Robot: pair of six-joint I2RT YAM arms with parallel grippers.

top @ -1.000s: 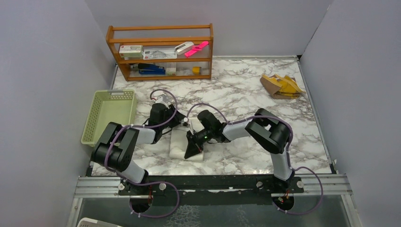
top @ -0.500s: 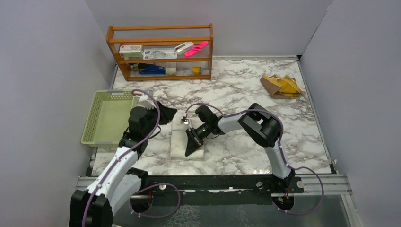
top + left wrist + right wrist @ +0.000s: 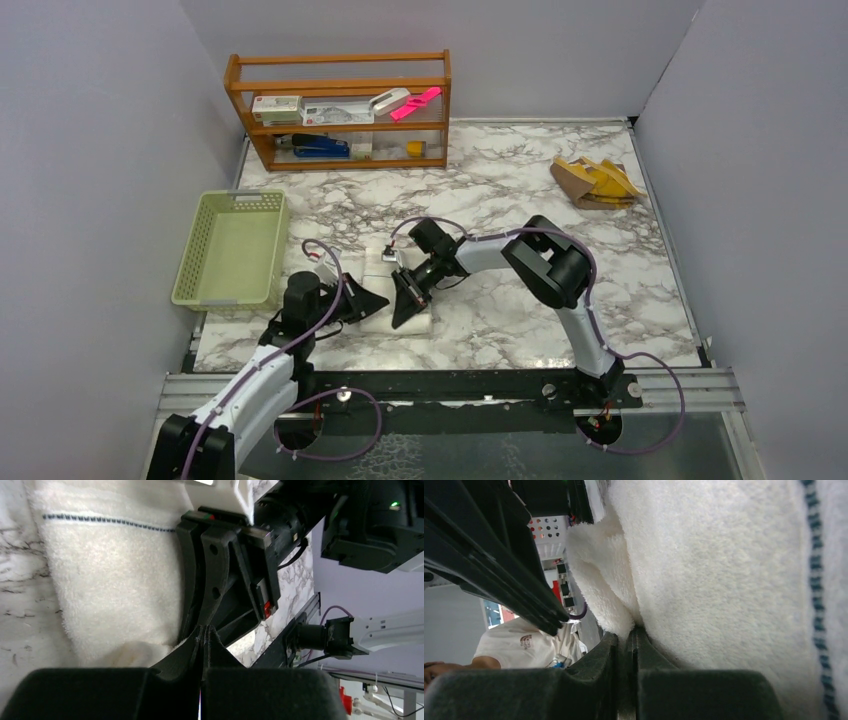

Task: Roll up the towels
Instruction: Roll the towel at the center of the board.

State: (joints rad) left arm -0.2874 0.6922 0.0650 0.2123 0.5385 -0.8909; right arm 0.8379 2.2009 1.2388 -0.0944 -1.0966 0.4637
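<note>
After swinging down from beside the basket [image 3: 240,197], sets left gripper [image 3: 380,298] clenched at near-left edge of white towel [image 3: 377,268], mid-table; whether on cloth, cannot tell. Keeps right gripper [image 3: 399,321] pinching its near fold. Suggests rolling about to start.

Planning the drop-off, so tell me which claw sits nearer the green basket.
Left. The left claw lies at the left edge of the white towel, on the side toward the basket; the right claw rests on that towel just beyond it, farther away.
</note>
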